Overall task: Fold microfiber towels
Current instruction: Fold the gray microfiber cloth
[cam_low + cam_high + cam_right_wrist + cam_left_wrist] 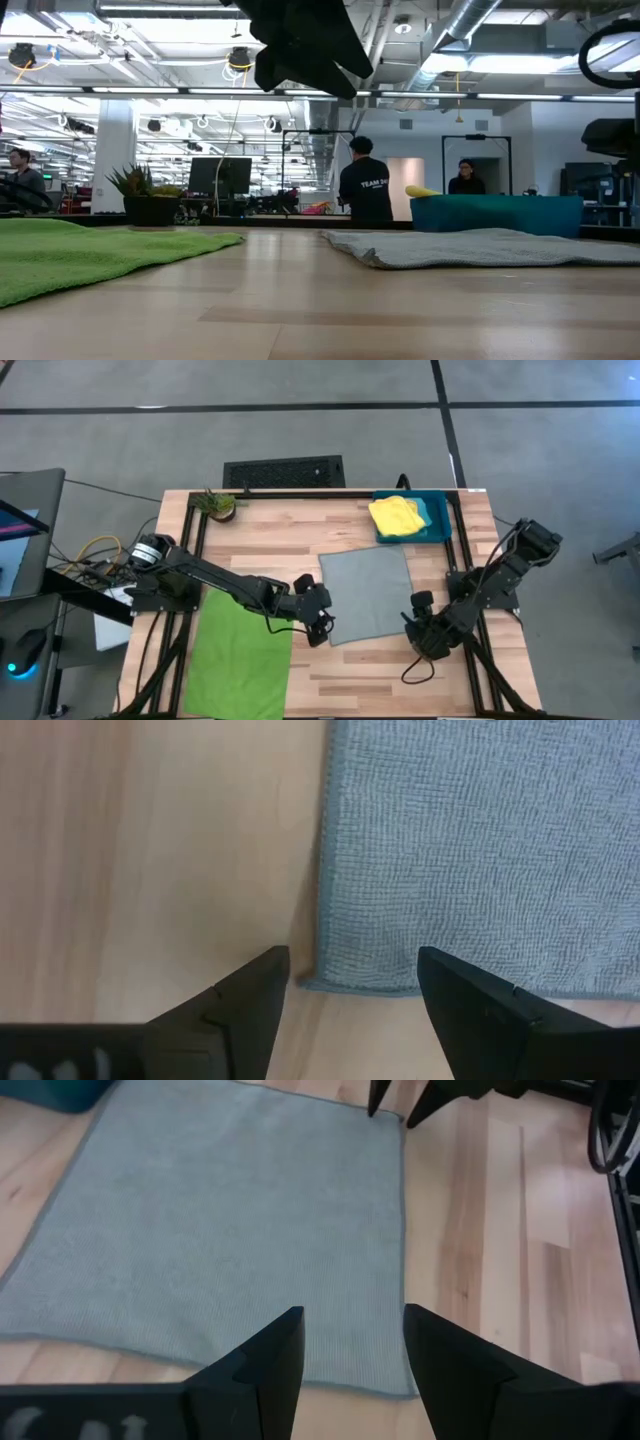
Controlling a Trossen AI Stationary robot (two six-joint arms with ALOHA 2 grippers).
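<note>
Nearest the front edge of the wooden table point(380, 670), the lime green towel point(238, 655) lies spread flat at the left, hanging past the edge; just beyond it the left gripper point(322, 628) hovers at the near left corner of the grey towel point(370, 595), fingers point(265, 1365) spread wide with nothing between them, the cloth's hem right under the tips; across the same near edge the right gripper point(422, 632) sits over the near right corner, its fingers point(245, 995) also parted wide and empty, the corner of the grey weave showing in the gap; the grey towel itself lies flat and unfolded mid-table, slightly skewed; farther back on the right the dark teal bin point(440, 520) holds the yellow towel point(395, 515), crumpled, with a sliver of light blue cloth point(425, 510) beside it; at the far left corner stands a small potted plant point(218, 505); beyond the table, in the low view, a person in a dark shirt point(365, 190) stands with their back turned.
</note>
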